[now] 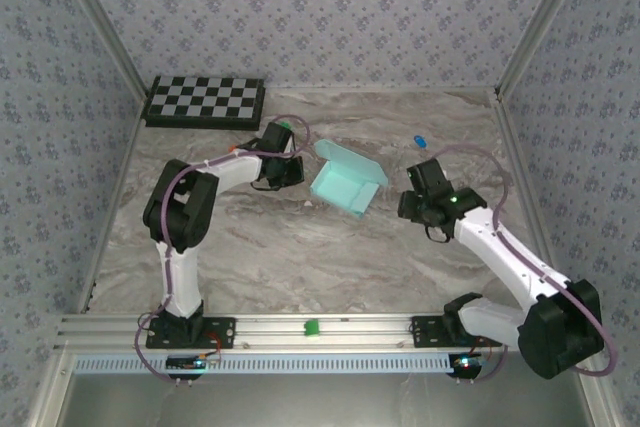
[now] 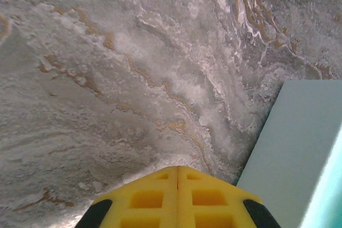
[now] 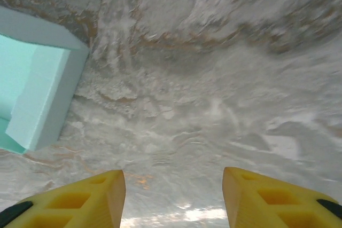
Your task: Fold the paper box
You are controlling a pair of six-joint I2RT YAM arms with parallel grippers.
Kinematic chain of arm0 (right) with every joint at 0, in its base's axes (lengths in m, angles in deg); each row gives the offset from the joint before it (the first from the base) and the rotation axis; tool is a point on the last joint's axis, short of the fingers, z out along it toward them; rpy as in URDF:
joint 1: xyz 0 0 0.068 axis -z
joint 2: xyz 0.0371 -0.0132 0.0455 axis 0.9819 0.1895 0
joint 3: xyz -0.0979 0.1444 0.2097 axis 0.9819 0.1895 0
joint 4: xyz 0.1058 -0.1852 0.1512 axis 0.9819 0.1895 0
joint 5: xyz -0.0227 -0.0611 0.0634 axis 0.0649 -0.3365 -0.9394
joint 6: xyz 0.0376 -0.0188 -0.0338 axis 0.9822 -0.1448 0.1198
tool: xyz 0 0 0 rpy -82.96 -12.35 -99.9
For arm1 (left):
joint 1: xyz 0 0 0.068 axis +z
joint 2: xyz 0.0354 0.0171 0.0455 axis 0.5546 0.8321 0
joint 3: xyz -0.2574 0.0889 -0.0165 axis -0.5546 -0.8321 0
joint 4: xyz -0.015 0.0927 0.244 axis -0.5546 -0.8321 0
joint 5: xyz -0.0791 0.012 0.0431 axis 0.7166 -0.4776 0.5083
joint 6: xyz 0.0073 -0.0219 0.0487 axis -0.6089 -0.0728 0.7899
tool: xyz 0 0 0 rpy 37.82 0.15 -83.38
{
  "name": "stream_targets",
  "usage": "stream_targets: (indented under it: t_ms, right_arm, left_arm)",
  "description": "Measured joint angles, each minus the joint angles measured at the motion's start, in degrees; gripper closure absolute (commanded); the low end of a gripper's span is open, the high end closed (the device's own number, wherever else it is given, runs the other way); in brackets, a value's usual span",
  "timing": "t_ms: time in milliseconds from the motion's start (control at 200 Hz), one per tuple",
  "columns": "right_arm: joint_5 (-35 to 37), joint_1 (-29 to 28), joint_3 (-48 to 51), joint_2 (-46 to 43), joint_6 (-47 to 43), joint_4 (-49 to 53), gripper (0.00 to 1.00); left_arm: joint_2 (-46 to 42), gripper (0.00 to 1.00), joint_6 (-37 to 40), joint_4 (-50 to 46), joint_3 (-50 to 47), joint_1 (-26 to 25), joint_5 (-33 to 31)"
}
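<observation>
The paper box (image 1: pixel 346 183) is pale aqua card, partly folded, with an open tray and a raised lid flap, and lies mid-table between the two arms. My left gripper (image 1: pixel 297 169) sits just left of it, apart from it. In the left wrist view its yellow fingers (image 2: pixel 178 168) are pressed together with nothing between them, and the box's wall (image 2: pixel 299 148) stands to the right. My right gripper (image 1: pixel 412 203) hovers right of the box. In the right wrist view it is open (image 3: pixel 173 177) over bare marble, with the box's corner (image 3: pixel 40 92) at upper left.
A black-and-white checkerboard (image 1: pixel 205 100) lies at the back left. A small blue block (image 1: pixel 420 139) rests behind the right arm and a green block (image 1: pixel 287 125) behind the left wrist. Patterned walls close in the table's sides. A green piece (image 1: pixel 311 326) sits on the front rail.
</observation>
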Motion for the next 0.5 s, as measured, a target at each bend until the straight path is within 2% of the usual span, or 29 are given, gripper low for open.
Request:
stream_targets:
  t_ms: [265,500]
  right_arm:
    - [-5.16,0.00,2.86,6.19,5.51,-13.31,0.51]
    - [-6.40,0.87,1.11,11.61,5.81,-17.62,0.51]
  left_arm:
    - [0.20,1.00,0.00,1.46,0.00,-0.02,3.54]
    - [0.11,1.00,-0.04,3.08,-1.33,-0.20,5.70]
